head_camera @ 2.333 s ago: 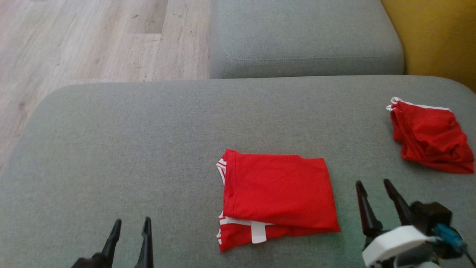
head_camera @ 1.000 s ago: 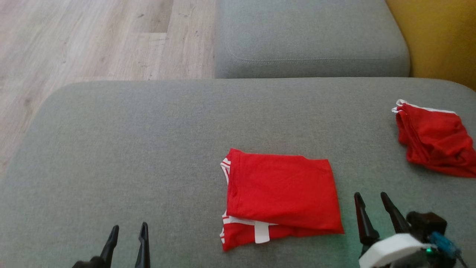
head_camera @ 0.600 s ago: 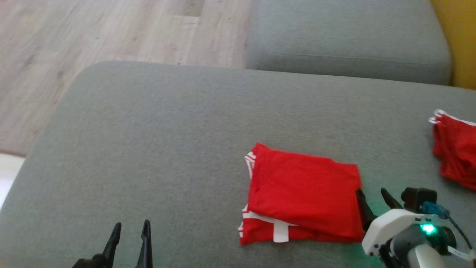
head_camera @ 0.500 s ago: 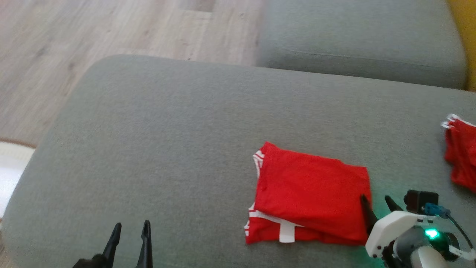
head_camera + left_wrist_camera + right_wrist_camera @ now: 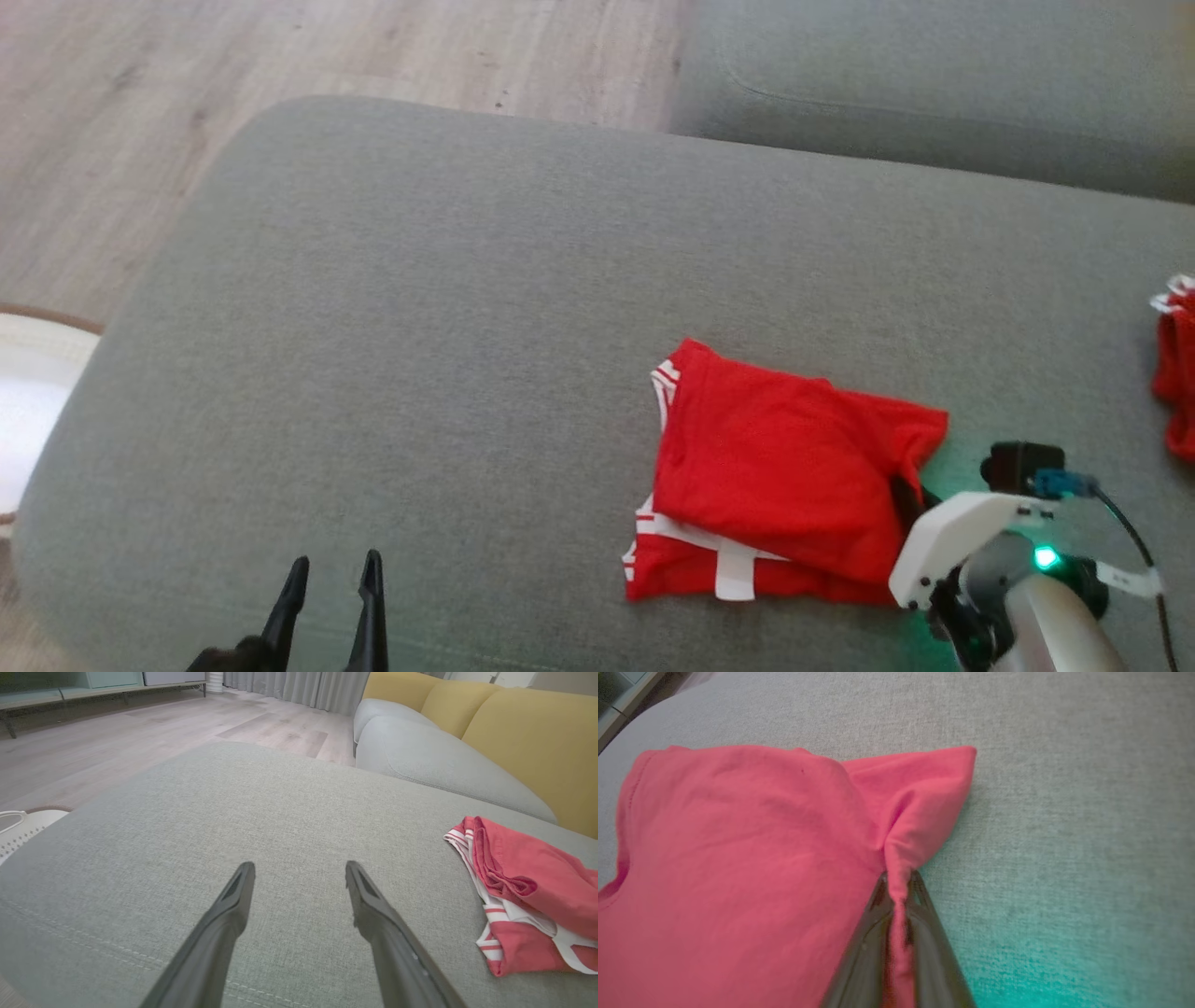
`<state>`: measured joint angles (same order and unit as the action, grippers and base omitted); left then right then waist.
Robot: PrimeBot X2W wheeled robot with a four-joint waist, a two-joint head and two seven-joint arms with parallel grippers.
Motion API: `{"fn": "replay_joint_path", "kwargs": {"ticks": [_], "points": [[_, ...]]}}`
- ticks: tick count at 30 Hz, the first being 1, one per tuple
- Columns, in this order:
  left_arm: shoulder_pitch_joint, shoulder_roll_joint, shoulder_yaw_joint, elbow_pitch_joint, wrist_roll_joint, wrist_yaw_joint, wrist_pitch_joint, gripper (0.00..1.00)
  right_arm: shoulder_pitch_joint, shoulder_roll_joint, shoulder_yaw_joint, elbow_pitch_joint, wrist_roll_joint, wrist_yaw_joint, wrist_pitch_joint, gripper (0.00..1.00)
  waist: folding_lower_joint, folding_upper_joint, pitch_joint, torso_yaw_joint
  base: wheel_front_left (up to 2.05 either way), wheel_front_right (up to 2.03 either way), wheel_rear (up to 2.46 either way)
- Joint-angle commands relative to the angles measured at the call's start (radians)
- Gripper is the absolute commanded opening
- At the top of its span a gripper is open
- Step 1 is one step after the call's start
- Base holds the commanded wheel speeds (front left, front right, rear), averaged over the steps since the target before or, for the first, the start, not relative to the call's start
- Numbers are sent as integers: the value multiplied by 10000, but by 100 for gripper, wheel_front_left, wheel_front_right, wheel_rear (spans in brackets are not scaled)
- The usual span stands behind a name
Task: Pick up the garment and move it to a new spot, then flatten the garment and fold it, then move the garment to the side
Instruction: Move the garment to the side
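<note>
No readable text or labels.

The garment [image 5: 784, 467] is bright red with white stripes along its hems, the sofa seat [image 5: 420, 327] beneath plain grey weave, the second garment [image 5: 1178, 383] at the seat's right edge red with white trim, the floor [image 5: 280, 56] pale wood-grain, the sofa back [image 5: 537, 742] mustard yellow.
</note>
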<state>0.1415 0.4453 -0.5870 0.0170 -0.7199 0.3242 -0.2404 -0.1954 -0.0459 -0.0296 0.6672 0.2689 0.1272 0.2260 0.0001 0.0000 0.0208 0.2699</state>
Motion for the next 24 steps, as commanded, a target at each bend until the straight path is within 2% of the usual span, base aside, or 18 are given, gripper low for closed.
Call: {"fn": "replay_joint_path", "kwargs": {"ticks": [1,4,9,10,11,14,15,20,24], "points": [[-586,35,349,-321,103,-38,-140,100,-534,-43,366,-142,-16,35,-83,0,-1,0,165,-293,0,0,0],[-668,16,353,-373,185,-46,-150,100,-954,-43,302,-304,-225,35,-390,0,-1,0,331,-757,0,0,0],[-810,4,435,-479,279,-70,-167,100,-1475,-43,-43,-978,-861,35,-546,0,-1,0,587,-1916,0,0,0],[-810,4,435,-479,279,-70,-167,100,-1475,-43,-43,-978,-861,35,-546,0,-1,0,587,-1916,0,0,0],[-890,-22,444,-515,327,-86,-172,100,-1577,-43,-242,-1412,-1148,35,-465,0,-1,0,716,-2447,0,0,0],[-1063,-49,465,-558,401,-113,-176,100,-1666,-43,-466,-2203,-1470,35,-240,0,-1,0,1001,-3325,0,0,0],[-1063,-49,465,-558,401,-113,-176,100,-1666,-43,-466,-2203,-1470,35,-240,0,-1,0,1001,-3325,0,0,0],[-1547,-38,433,-541,556,-227,-140,100,-1778,-44,-646,-3359,-1666,35,137,0,-1,0,1510,-4531,0,0,0],[-1940,-35,371,-514,678,-307,-75,100,-1941,-44,-474,-3759,-1589,35,306,0,-1,0,1799,-5106,0,0,0]]}}
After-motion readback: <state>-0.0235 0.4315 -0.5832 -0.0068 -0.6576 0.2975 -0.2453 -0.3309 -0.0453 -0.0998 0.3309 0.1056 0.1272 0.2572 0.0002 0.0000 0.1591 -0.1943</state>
